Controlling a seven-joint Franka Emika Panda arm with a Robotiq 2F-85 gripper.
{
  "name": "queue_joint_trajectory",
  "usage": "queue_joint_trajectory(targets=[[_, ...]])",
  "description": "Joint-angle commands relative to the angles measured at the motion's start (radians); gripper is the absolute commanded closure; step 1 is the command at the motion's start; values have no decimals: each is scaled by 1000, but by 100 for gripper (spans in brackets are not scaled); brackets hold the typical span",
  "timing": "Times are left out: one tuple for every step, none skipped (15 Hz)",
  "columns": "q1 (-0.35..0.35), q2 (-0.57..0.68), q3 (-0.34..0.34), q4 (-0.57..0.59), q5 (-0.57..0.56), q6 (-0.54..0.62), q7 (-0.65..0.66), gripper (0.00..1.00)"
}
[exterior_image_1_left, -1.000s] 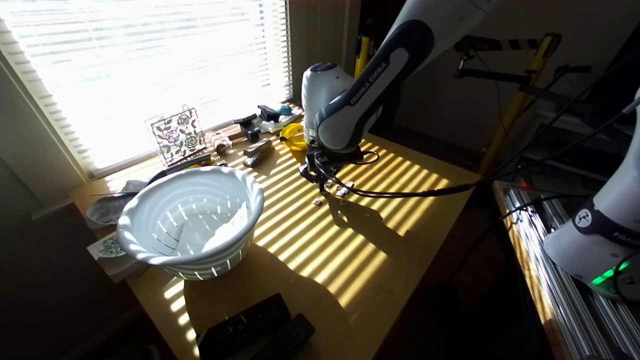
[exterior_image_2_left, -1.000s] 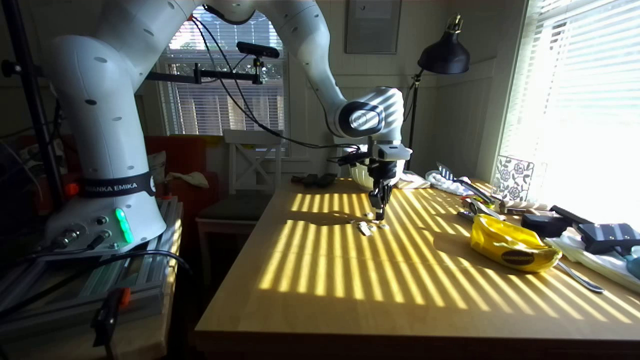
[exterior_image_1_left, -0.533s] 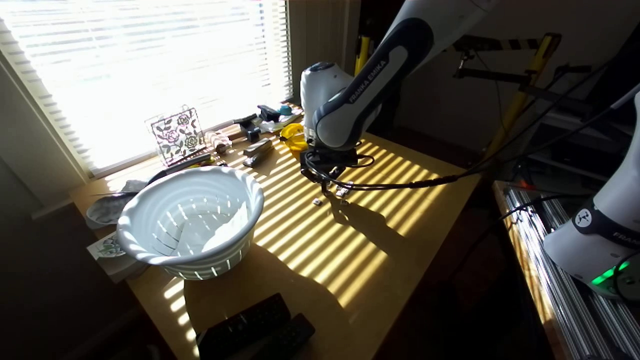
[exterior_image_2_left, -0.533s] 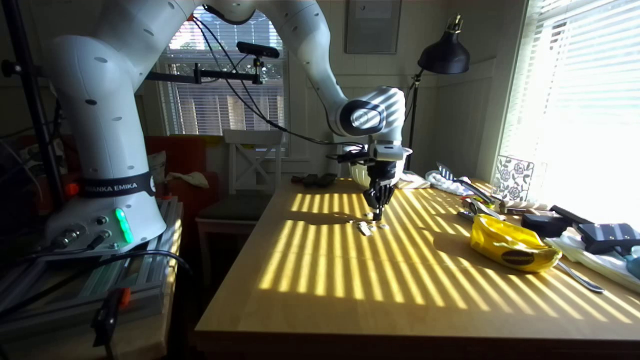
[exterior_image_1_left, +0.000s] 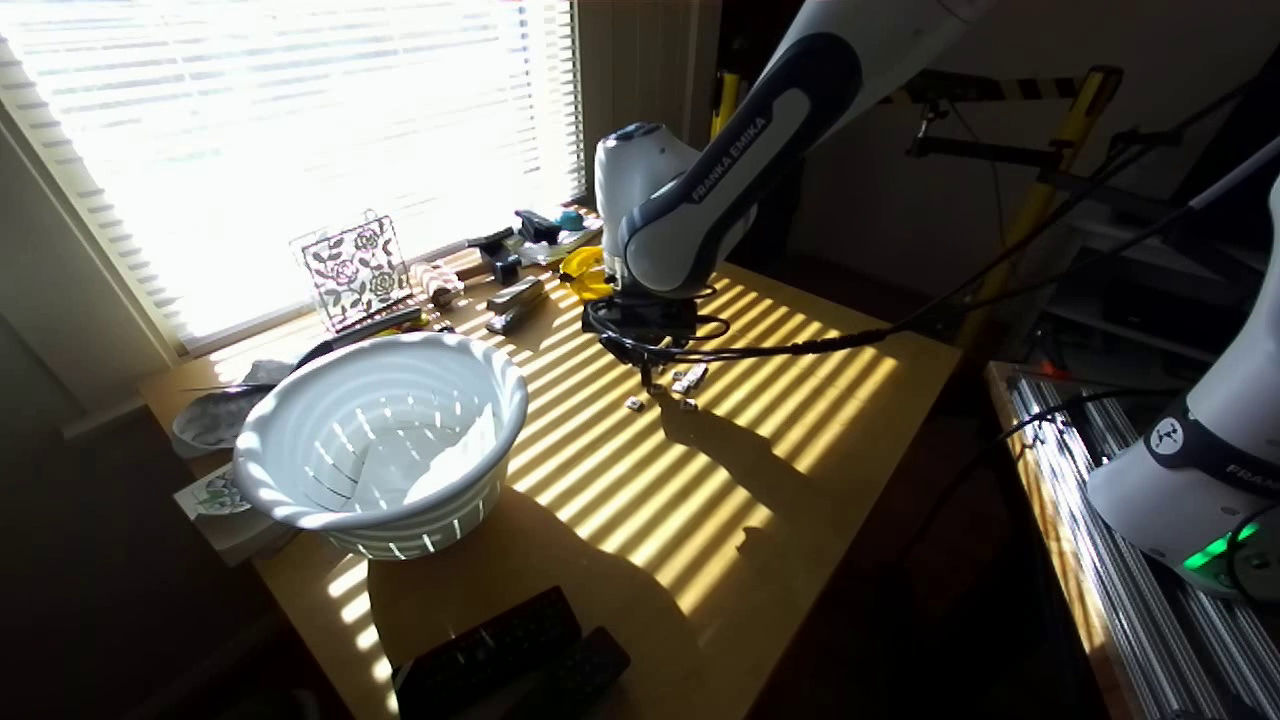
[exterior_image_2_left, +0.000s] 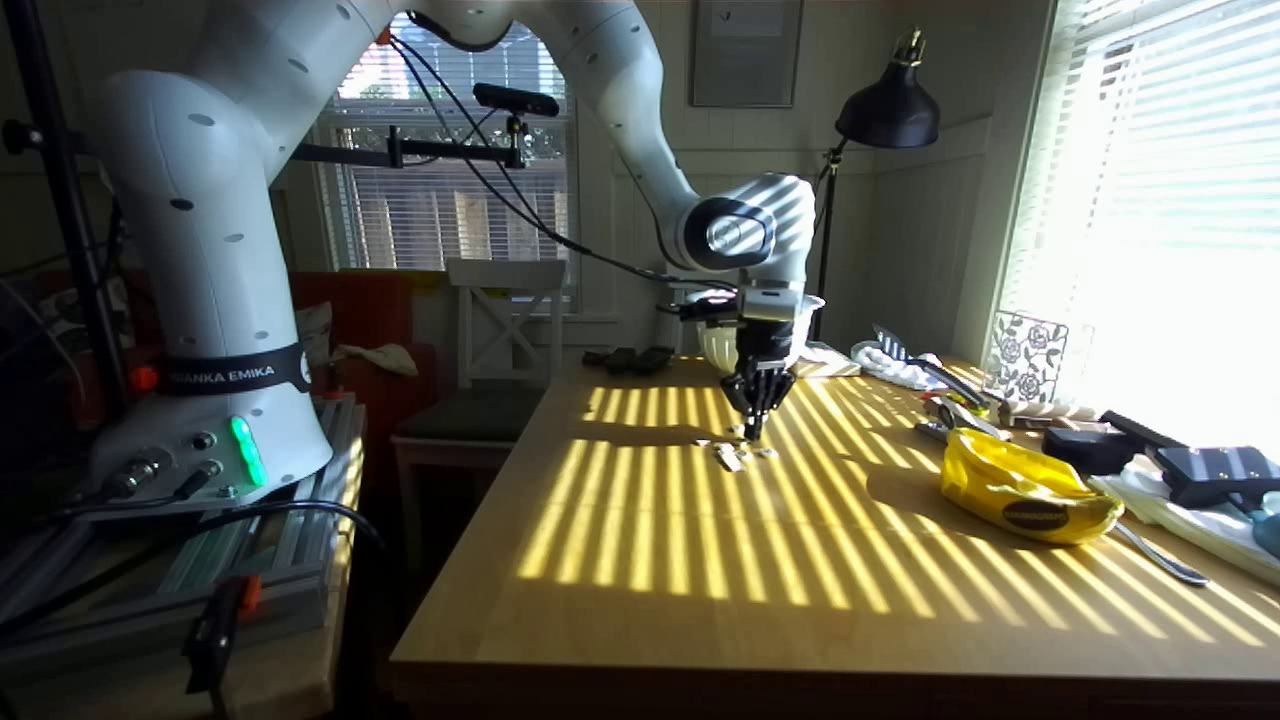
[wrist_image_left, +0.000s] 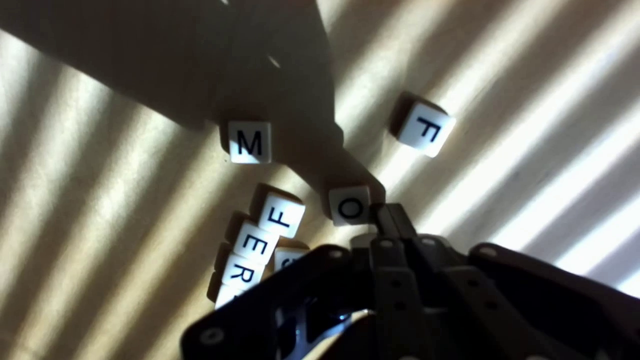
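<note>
Wrist view is showing the gripper (wrist_image_left: 392, 212) narrow, fingertips (wrist_image_left: 384, 220) meeting on nothing, just right of the O letter tile (wrist_image_left: 349, 206), contact being unclear. Placement seems to be occupying this step; the next move is probably calling for gentle control. An F tile (wrist_image_left: 426, 129) is lying far right, leaving room between, an E tile (wrist_image_left: 255, 243) near left; table edges (exterior_image_2_left: 840, 666) are lying well off.
</note>
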Motion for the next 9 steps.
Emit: queue_joint_trajectory(targets=[[-16,23,17,53,17,-32,64,100],[-17,25,18,59,16,-33,78,100],[-20,27,23,65,17,-37,85,100],[-26,24,29,67,18,-42,82,100],[-34,14,41,62,11,-47,53,100],[-47,-5,58,48,7,-48,5,100],[-44,-18,59,34,-4,-43,-18,100],[-37,-22,52,29,-17,-46,-27,100],[-34,-26,50,23,-26,-49,-46,100]])
